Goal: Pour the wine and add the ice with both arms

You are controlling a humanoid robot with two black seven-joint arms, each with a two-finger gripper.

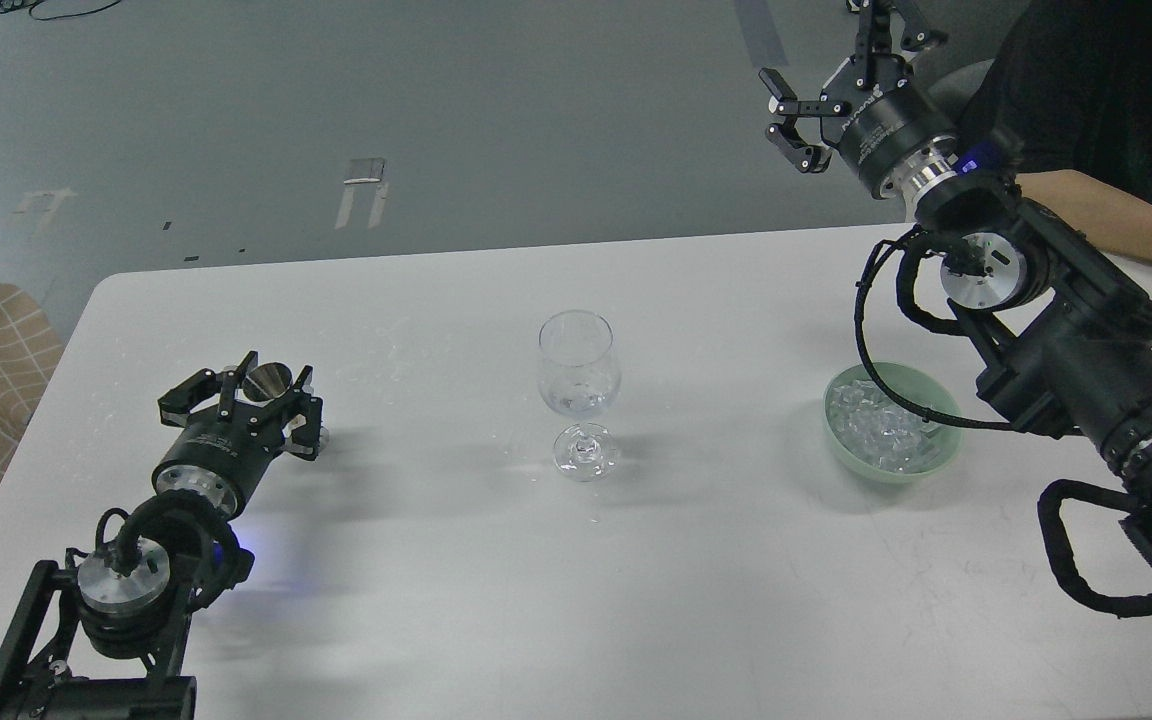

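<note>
The white surface [436, 600] carries everything, with the working items spread in a row across its middle so each arm has its own side. The right arm [1066, 340] reaches in from the right edge and rises above the far corner, its end effector [836, 75] spread wide and empty, lifted well clear of the green bowl [841, 445] below it. That height probably leaves room to descend onto the ice [881, 428] heaped in the bowl. The left arm [136, 560] lies low at the near left, its end effector [246, 395] clamped around a small metal cup [268, 381] held a little above the surface, well apart from the wine glass [579, 405]. The glass stands upright in the centre, within reach of both sides. A little clear wine [578, 400] seems to sit in its bowl, suggesting the pouring is done and the ice remains.
</note>
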